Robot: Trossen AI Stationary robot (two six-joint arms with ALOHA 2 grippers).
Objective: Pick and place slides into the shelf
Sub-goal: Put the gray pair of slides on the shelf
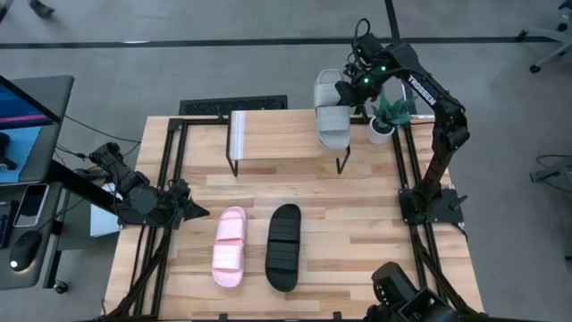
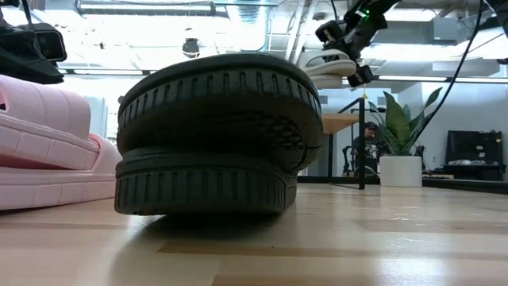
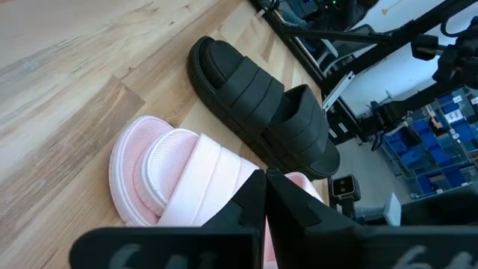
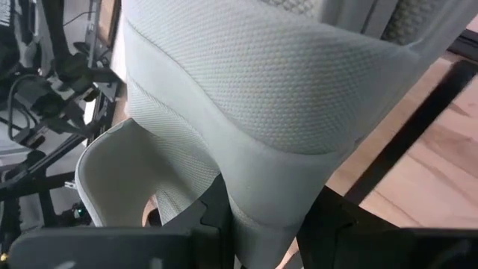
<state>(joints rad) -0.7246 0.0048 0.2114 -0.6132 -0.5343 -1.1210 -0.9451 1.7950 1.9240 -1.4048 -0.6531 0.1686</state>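
Observation:
The light grey slide (image 1: 331, 112) is up in my right gripper (image 1: 353, 89), over the right end of the shelf (image 1: 286, 134). In the low view the grey slide (image 2: 333, 67) hangs above the shelf top (image 2: 341, 121). The shelf is a light plank on thin black legs near the table's far edge. The pink slide (image 1: 230, 246) and the black slide (image 1: 283, 246) lie side by side, soles down, on the near half of the table. My left gripper (image 1: 195, 212) is shut, just left of the pink slide (image 3: 187, 179), touching nothing. My right gripper holds the grey slide by its ribbed strap (image 4: 261, 187), pinched between the two fingers (image 4: 213, 213) at the strap's edge. The fingers come from the table's right side, slanting down. The slide is lifted clear above the shelf, its sole roughly level.
A potted plant in a white pot (image 1: 382, 121) stands just right of the shelf, close under the right arm. Black frame rails (image 1: 170, 179) run along both table sides. A desk with a monitor, phone and mouse (image 1: 27, 206) is to the left. A person (image 2: 369, 139) sits far behind.

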